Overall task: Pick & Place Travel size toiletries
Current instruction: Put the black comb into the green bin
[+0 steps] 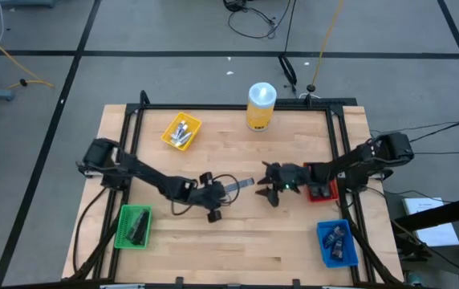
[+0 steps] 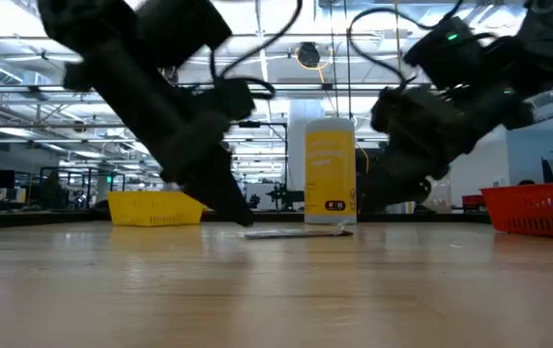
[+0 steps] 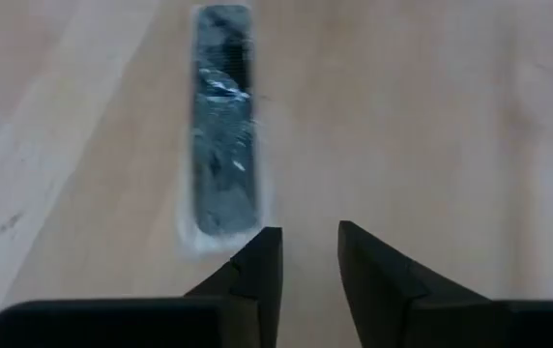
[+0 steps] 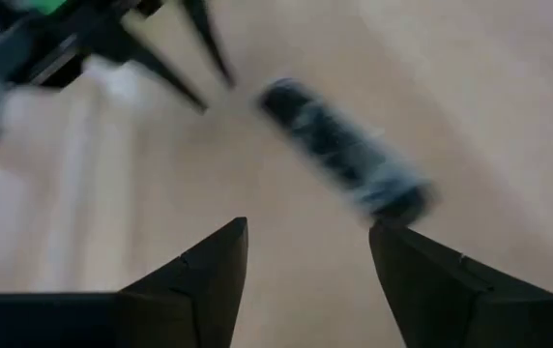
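Both arms converge on one sachet at the worktop's centre

Left gripper [image 1: 213, 201] sits low, its narrowly parted fingers [image 3: 257, 275] empty and just short of the flat silver-grey sachet [image 3: 224, 130], seemingly lined up to grasp it; right gripper [image 1: 270, 191], fingers spread and empty, hovers near the sachet's other end, probably waiting

Left gripper [image 1: 223, 198] (low) narrowly parted; right gripper [image 1: 268, 191] spread.

Bright lights shine from the ceiling in the low view. The table [image 1: 237, 233] looks evenly lit, with soft shadows. The sachet [image 4: 344, 150] looks smeared and fuzzy in the right wrist view.
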